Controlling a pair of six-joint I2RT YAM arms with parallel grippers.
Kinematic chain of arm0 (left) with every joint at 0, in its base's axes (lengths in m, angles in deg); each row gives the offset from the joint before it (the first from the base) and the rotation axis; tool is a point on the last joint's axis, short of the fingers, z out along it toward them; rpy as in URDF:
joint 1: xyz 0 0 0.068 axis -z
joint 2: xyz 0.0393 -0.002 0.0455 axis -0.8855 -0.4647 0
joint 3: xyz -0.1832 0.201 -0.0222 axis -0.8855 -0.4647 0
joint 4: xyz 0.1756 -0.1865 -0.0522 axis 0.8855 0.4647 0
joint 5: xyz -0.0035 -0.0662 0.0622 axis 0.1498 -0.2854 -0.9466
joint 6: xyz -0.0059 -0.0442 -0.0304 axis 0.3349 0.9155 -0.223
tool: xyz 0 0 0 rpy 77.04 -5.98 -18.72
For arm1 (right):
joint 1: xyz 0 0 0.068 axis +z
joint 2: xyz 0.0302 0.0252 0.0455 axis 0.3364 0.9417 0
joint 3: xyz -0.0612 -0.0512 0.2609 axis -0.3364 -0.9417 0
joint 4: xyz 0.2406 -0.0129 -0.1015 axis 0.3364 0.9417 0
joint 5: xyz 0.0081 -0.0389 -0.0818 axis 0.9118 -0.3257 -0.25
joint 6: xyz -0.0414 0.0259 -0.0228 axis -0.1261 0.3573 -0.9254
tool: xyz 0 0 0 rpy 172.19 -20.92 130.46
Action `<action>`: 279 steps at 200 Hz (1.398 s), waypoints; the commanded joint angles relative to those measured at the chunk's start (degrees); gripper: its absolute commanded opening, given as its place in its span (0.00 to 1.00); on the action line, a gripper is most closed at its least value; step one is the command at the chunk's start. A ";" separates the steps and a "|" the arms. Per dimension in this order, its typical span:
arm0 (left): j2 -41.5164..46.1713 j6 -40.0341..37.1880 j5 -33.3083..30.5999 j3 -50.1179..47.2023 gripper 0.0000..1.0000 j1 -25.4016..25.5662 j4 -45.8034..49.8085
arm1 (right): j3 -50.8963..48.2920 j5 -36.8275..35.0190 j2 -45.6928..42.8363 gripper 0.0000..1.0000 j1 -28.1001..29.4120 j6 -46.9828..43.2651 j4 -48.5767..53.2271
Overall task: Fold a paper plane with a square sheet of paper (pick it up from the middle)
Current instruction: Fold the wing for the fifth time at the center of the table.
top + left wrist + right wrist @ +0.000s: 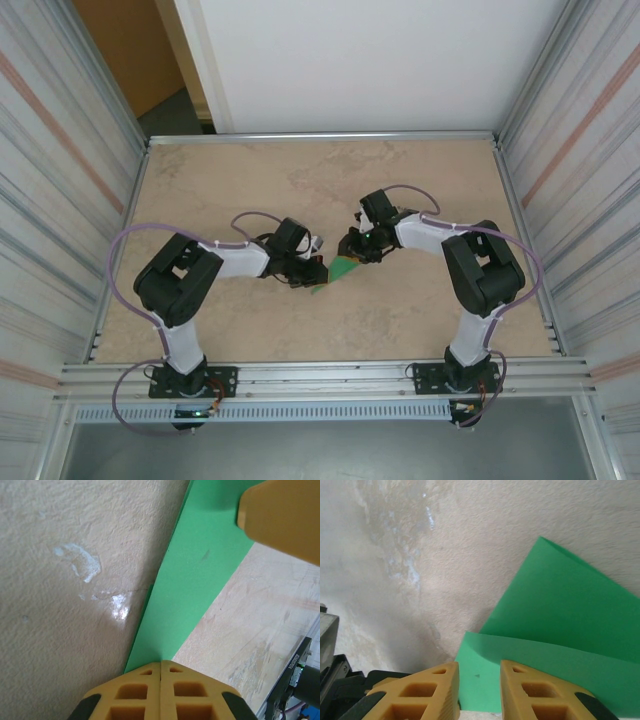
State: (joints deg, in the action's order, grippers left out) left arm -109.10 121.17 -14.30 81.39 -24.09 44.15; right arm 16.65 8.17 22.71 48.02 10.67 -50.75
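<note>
The square sheet of paper is bright green and folded into a narrow pointed shape, lying mid-table between both grippers. My left gripper is shut, its yellow tips closed together on top of the narrow end of the paper; I cannot tell whether any layer is pinched. My right gripper stands over the wider end, jaws slightly open, with a loose upper flap of the paper showing in the gap, untouched. One right finger shows beyond the paper in the left wrist view.
The beige table is boxed in by ribbed metal walls left and right and a white panel behind. An aluminium rail runs along the near edge by the arm bases. A white scuff marks the table left of the paper.
</note>
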 commanded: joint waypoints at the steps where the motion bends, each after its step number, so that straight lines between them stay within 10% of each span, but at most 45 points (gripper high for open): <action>1: -0.35 0.35 0.83 -0.85 0.03 -0.62 -0.07 | 1.17 -1.46 0.63 0.27 -0.08 -1.67 2.93; 279: -4.86 3.27 -2.16 5.40 0.03 0.10 8.22 | -1.36 -1.35 1.77 0.25 -1.46 -2.09 0.51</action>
State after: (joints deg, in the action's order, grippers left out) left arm -113.29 124.58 -13.53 86.59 -24.03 45.97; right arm 15.73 7.15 24.18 47.45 10.63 -50.53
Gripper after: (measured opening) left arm 0.049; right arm 0.247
